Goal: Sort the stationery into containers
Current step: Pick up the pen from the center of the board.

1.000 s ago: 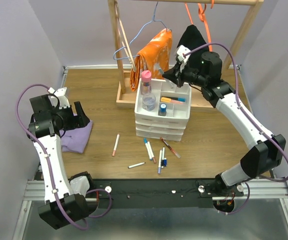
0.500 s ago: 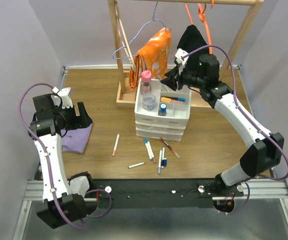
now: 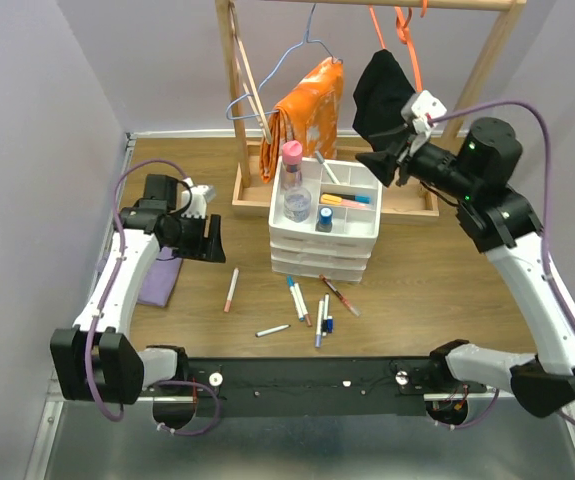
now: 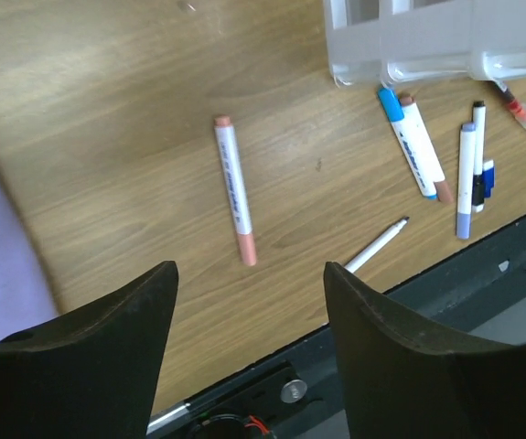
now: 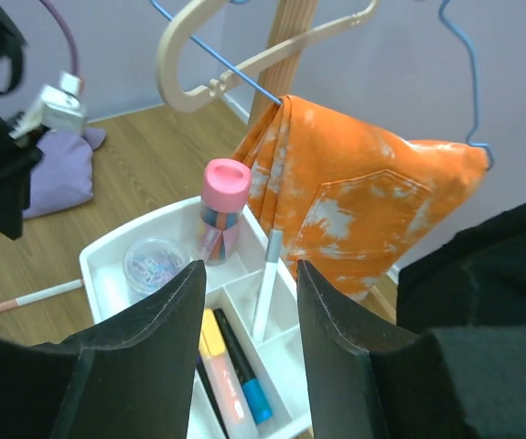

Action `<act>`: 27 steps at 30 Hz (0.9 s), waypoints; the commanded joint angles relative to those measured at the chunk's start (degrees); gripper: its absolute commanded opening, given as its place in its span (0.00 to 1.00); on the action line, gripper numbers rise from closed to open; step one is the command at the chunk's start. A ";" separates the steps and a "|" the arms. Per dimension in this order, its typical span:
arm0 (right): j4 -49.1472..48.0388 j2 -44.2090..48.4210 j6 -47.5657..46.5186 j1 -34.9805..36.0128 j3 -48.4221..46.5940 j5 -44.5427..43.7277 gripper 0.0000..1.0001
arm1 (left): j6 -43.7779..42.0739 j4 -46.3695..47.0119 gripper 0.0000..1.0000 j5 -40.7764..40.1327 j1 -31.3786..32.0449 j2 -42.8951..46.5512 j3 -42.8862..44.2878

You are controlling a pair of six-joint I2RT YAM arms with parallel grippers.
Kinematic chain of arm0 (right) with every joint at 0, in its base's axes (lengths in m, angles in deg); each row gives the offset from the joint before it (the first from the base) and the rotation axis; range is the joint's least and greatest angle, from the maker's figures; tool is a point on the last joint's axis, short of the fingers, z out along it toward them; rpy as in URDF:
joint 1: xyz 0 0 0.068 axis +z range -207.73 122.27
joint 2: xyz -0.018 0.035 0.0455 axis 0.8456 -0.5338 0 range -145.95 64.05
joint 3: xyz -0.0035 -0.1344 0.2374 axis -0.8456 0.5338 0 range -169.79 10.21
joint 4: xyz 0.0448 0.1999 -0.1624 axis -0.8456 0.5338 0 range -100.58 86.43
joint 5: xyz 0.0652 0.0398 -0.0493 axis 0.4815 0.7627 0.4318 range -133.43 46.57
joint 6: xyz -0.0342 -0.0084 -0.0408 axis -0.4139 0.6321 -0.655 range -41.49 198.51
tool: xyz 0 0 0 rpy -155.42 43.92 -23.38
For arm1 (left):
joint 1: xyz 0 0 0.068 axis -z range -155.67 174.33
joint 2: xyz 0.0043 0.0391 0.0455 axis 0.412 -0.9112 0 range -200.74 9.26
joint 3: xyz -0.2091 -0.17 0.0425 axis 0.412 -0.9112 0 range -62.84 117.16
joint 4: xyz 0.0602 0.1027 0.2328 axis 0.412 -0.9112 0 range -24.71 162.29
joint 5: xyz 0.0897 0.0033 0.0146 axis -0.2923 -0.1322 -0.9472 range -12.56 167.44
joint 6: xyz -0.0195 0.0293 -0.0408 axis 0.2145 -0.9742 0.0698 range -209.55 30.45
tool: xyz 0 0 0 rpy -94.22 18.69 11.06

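Step in hand, I judge: pick next pen. Left end effector (image 4: 249, 274) hangs above tabletop (image 4: 107, 110), jaws apart, empty. Below it lies white pen with pink ends (image 4: 234, 201), flat, alone, near tray (image 3: 359, 222). Next: lower, centre jaws across barrel, close. Right end effector (image 5: 247, 270) over tray, jaws apart, empty. Slim white pen (image 5: 265, 283) leans in back compartment.

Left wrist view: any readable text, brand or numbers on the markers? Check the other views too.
No text is legible in any view.
orange-capped white marker: grey print along the barrel, too blurred to read.
blue-capped marker: blue print on the barrel, too blurred to read.
pink-capped bottle: no readable label.
Top view: everything is too small to read.
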 commanded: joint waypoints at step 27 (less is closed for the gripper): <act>46.11 -8.36 -28.94 39.88 -3.36 -13.79 0.43 | -5.84 -1.16 0.79 -9.81 -2.92 3.07 1.49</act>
